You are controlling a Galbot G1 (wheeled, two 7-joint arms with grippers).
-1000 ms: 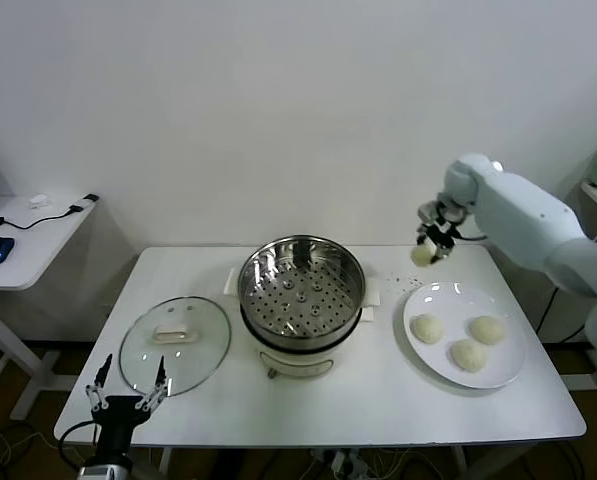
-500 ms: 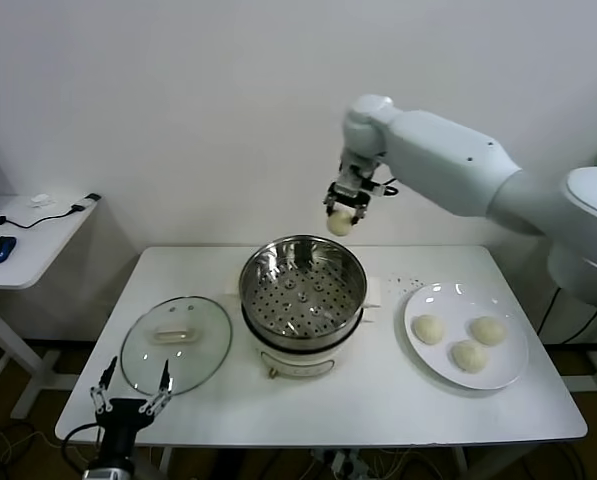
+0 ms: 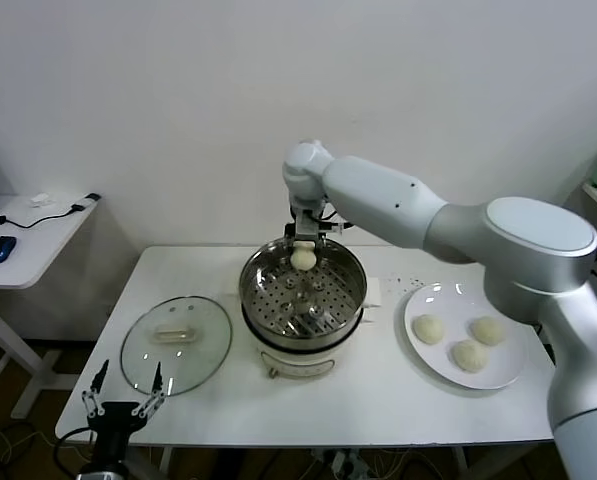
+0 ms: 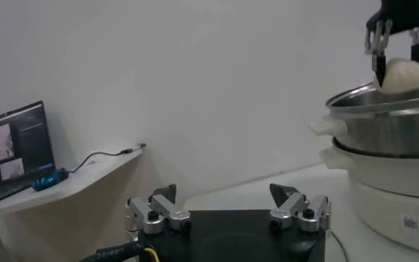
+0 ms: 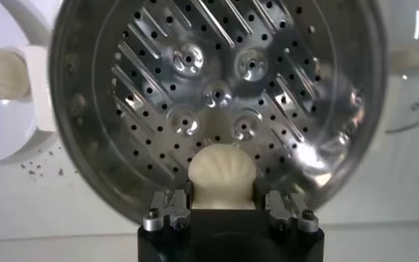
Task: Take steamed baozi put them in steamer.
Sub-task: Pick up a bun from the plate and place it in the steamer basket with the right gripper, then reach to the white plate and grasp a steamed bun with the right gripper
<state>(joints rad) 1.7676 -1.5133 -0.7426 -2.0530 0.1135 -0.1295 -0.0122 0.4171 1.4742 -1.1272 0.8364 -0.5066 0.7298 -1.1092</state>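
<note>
The right gripper is clenching a bun over the far rim of the steamer, positioning it above the tray for lowering; the left gripper is idling, jaws spread, above the table's front-left corner.

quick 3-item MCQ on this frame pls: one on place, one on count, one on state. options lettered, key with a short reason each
1. Where is the right gripper?
A. over the plate
B. above the steamer's far rim
C. by the glass lid

2. How many baozi lie on the plate?
A. two
B. three
C. four

3. The steamer tray is:
A. bare
B. full
C. lidded

Key:
1 B, its fingers hang over the pot's back edge.
2 B, three buns show there; the fourth baozi is in the gripper.
3 A, only perforated metal shows; the glass lid lies on the table. Left gripper is idle, open.
</note>
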